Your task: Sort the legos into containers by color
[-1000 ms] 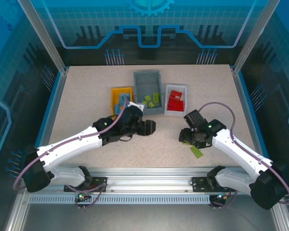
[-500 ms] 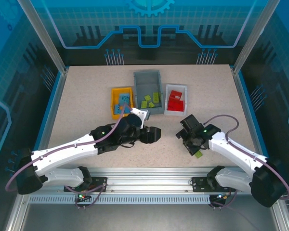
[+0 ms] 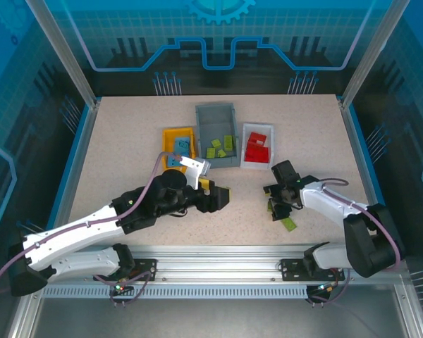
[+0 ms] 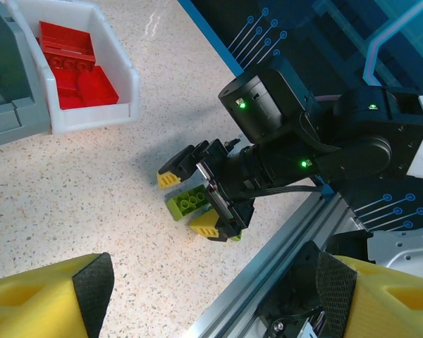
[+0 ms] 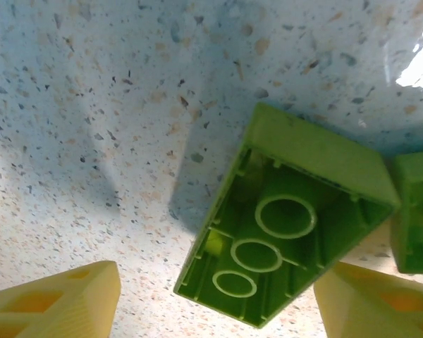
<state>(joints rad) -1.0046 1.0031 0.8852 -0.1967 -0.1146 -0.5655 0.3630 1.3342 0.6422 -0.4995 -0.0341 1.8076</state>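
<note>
R gripper [image 3: 277, 204] has dropped over a lime lego [image 5: 289, 225] lying underside up, jaws wide astride it, not yet clamped. L gripper [image 3: 222, 198], pulled back from yellow bin [image 3: 166, 141], hangs open, empty. Next stop, prob.: grey bin [image 3: 213, 123].

The right gripper [image 3: 276, 209] has dropped over an upturned lime green brick [image 5: 282, 225], apparently straddling it; the left gripper [image 3: 224, 198] edged nearer and rightward

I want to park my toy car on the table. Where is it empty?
Left of the yellow bin the table is bare, and right of the white bin too. It's crowded at the near middle: left claw, right claw, green bricks.
</note>
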